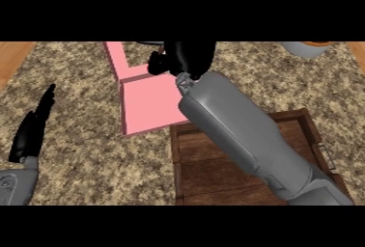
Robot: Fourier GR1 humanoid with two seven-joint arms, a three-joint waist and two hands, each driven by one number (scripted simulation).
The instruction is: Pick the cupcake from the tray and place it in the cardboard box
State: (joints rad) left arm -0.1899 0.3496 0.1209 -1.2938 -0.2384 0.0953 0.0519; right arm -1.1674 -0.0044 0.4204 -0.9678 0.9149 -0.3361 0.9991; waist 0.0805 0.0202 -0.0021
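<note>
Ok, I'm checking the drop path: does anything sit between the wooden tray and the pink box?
Nothing visible does. The tray and the pink box lie corner to corner on the counter; only the right forearm crosses above them. The cupcake does not show.

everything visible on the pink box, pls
The pink open box looks like plain flat card: a smooth floor panel with a raised wall along its left side and a strip running up toward the view's top edge. It lies on the speckled granite counter, left of the brown wooden tray. The right forearm crosses its right edge, hiding that part.
</note>
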